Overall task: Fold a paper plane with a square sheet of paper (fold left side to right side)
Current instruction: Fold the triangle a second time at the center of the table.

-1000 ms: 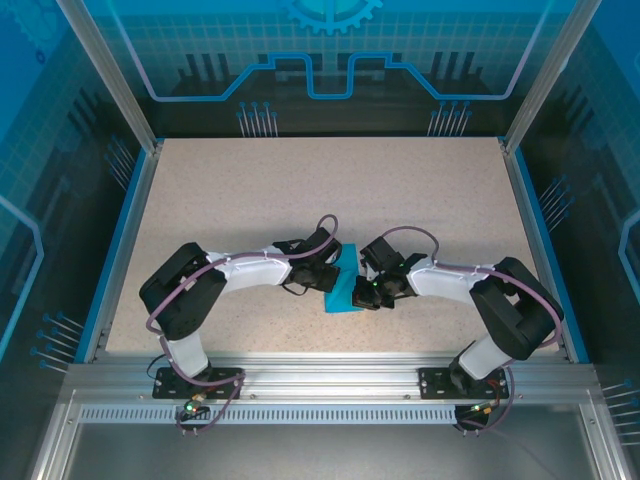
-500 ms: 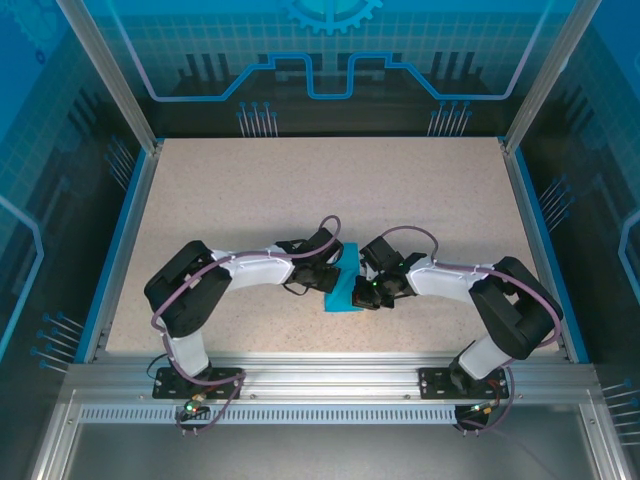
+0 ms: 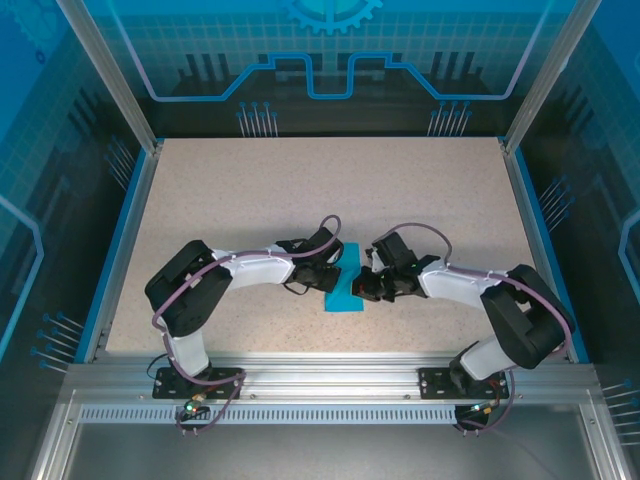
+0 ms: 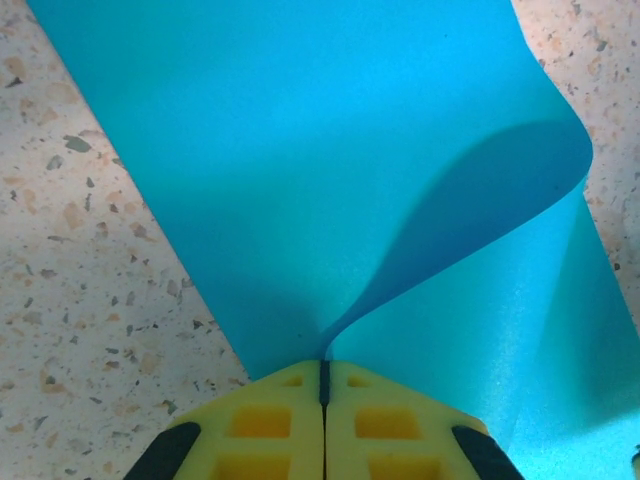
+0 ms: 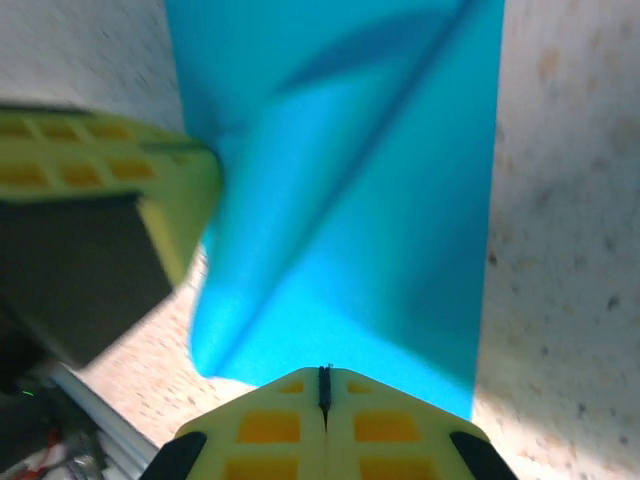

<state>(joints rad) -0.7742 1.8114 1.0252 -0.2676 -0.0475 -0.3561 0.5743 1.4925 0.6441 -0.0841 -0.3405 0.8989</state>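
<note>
The left pincer [image 4: 323, 372] is closed on the near edge of the teal paper [image 4: 300, 150]. A flap rises from the seam between its fingers and curls over to its right. The rest of the paper lies flat on the speckled surface [image 4: 90, 300] ahead of it. The right pincer [image 5: 323, 380] is also closed, with its tips at the paper's edge; I cannot tell whether it pinches the paper. The partly folded paper lies between the two pincers, directly in front of each.
</note>
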